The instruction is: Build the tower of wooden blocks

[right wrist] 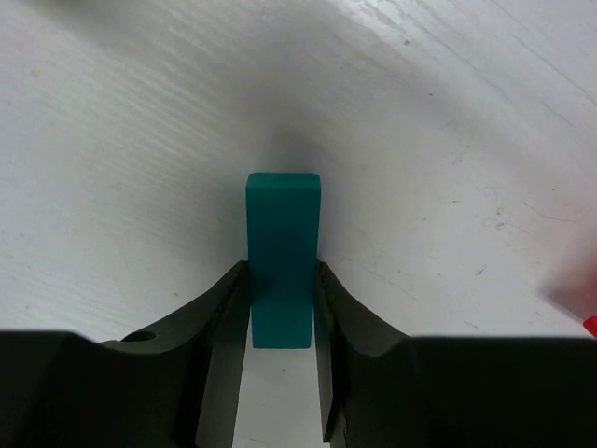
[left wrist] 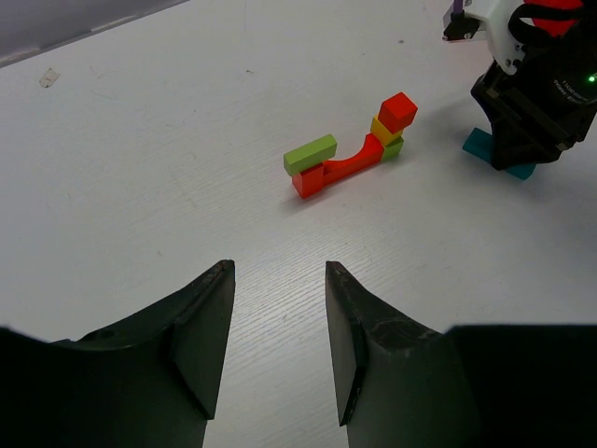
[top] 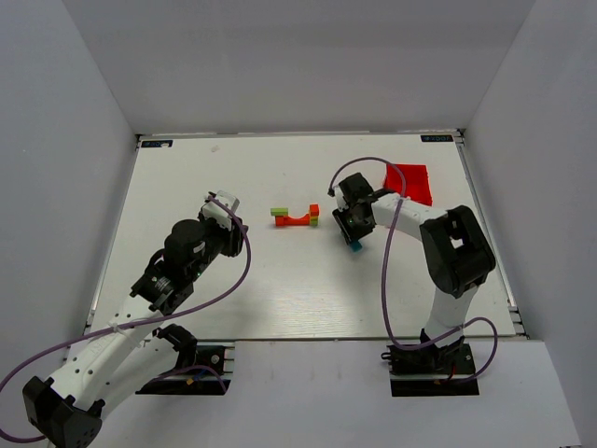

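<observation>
Right end effector (right wrist: 280,269) clamped on teal bar (right wrist: 283,219), fingers (right wrist: 224,308) pressed against both long sides, just right of red arch (top: 298,220). Can't tell if the bar is off the table (right wrist: 112,140). Left end effector (left wrist: 277,275) parted, empty, well left of arch. Lime block (left wrist: 310,154) and stacked cubes (left wrist: 384,131) sit on arch ends. In the top view the bar is mostly hidden under the end effector.

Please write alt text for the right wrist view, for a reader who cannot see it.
The right gripper grips a teal bar lying flat on the white table, one dark finger against each long side. The bar's far end sticks out beyond the fingertips.
</observation>
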Available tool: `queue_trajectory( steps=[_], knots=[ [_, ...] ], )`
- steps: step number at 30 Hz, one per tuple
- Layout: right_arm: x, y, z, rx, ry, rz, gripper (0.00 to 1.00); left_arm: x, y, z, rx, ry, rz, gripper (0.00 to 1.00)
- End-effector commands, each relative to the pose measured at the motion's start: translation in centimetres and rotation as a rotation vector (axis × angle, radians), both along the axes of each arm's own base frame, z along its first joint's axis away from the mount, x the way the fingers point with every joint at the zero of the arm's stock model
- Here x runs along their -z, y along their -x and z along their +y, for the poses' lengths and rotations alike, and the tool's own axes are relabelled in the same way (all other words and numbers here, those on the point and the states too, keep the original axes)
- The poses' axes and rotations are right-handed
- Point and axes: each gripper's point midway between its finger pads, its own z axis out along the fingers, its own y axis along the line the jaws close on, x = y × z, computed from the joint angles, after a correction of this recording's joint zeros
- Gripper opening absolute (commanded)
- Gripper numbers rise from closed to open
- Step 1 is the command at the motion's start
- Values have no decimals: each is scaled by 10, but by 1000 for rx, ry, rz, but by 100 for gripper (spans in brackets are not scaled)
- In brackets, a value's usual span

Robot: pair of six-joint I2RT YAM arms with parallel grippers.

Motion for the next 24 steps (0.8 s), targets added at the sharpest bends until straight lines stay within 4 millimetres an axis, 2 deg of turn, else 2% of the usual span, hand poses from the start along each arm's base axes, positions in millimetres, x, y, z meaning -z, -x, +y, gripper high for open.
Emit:
queue_trajectory(
  steps=[1,4,5,6,7,9,10,12,13,14,15,16,17,18,19,20,21,22,23,24],
  knots=[
    [-23,-5,9,-92,-49,-62,10,-7,2,-1,10,15,-16,54],
    [-43,-9,15,-176,-72,-107,7,-7,2,-1,10,15,-16,54],
    [-62,-12,21,-210,-107,-145,3,-7,2,-1,10,15,-16,54],
    [-69,-11,25,-307,-117,-171,0,-7,2,-1,10,15,-16,54],
    [-87,-14,28,-345,-135,-219,0,-7,2,-1,10,15,-16,54],
    [-100,-15,36,-433,-157,-263,0,-7,2,-1,10,15,-16,54],
    [-115,-22,39,-486,-154,-310,0,-5,1,-1,10,10,-8,54],
    [-124,-22,45,-582,-164,-325,0,-5,1,-1,10,10,-8,54],
    [-122,-22,47,-628,-152,-319,0,-5,1,-1,10,10,-8,54],
    [-138,-28,56,-702,-163,-367,0,-5,1,-1,10,10,-8,54],
    [-137,-21,58,-747,-169,-346,0,-5,1,-1,10,10,-8,54],
    [-138,-24,59,-802,-149,-367,0,-5,1,-1,10,10,-8,54],
    [-148,-28,63,-841,-153,-400,0,-5,1,-1,10,10,-8,54],
    [-141,-18,66,-888,-173,-351,0,-5,1,-1,10,10,-8,54],
    [-137,-21,68,-940,-161,-347,0,-5,1,-1,10,10,-8,54],
    [-161,-29,72,-951,-165,-379,0,-5,1,-1,10,10,-8,54],
    [-148,-22,74,-972,-189,-294,0,-5,1,-1,10,10,-8,54],
    [-156,-36,84,-1016,-192,-315,0,-5,1,-1,10,10,-8,54],
    [-136,-28,82,-1032,-202,-205,0,-5,1,-1,10,10,-8,54],
    [-152,-36,91,-1052,-219,-239,0,-5,1,-1,10,10,-8,54]
  ],
)
